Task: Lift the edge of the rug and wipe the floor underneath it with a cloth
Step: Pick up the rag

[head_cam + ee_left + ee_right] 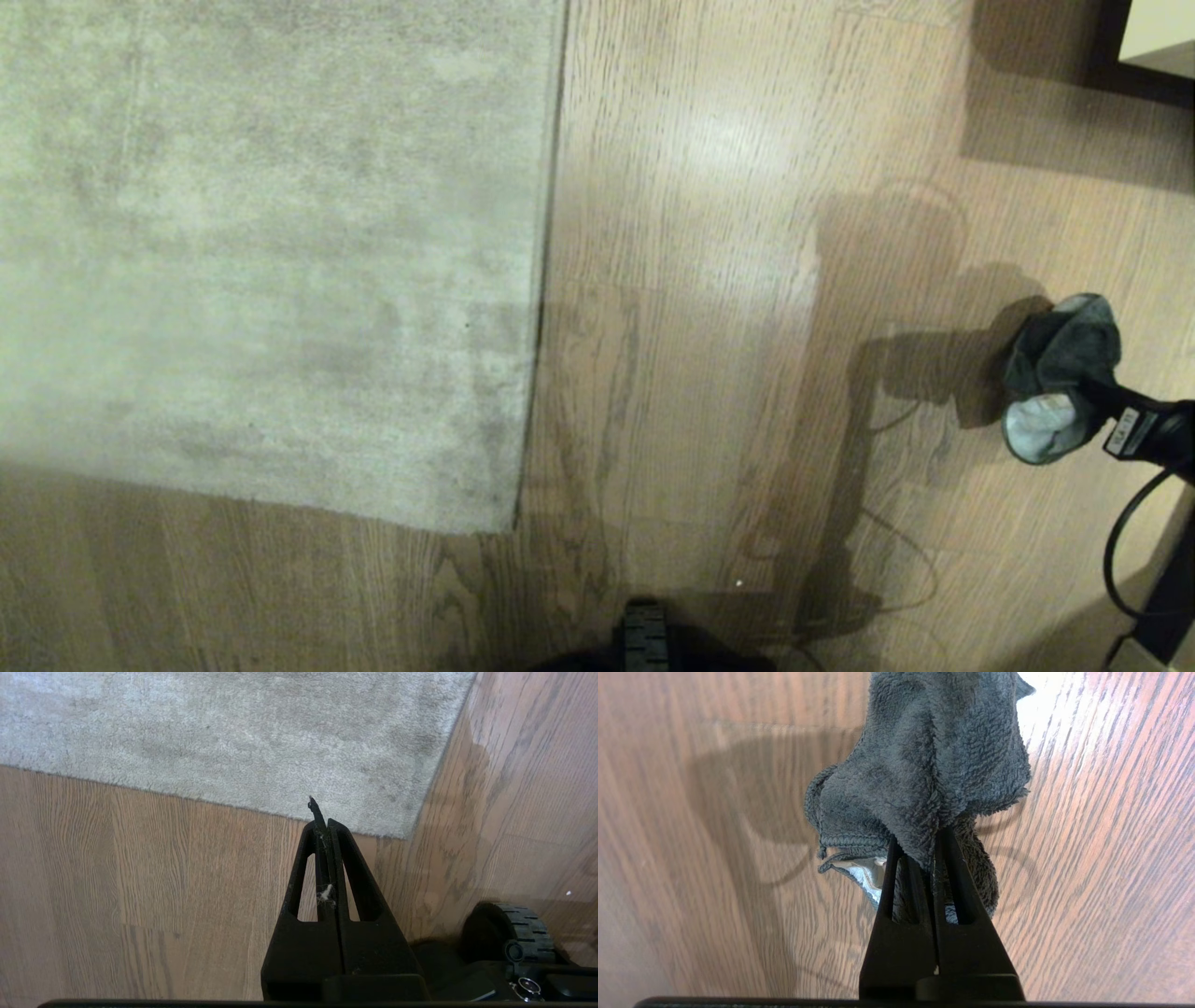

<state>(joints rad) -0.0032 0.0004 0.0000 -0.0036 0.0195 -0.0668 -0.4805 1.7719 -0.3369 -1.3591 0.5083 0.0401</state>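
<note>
The pale grey rug (pixel 261 252) lies flat on the wood floor (pixel 709 373), its straight right edge running down to a near corner (pixel 513 530). At the far right my right gripper (pixel 1088 397) is shut on the dark grey-green cloth (pixel 1060 373), which hangs bunched over the floor well away from the rug. In the right wrist view the cloth (pixel 924 765) bulges past the pinched fingertips of the right gripper (pixel 917 847). My left gripper (pixel 324 823) is shut and empty, held above the floor near the rug (pixel 233 737) corner; it is outside the head view.
A piece of furniture (pixel 1148 56) stands at the back right. A black cable (pixel 1120 551) loops off the right arm. My base's wheel (pixel 644 635) shows at the bottom centre, and a wheel (pixel 509 933) also sits beside the left gripper.
</note>
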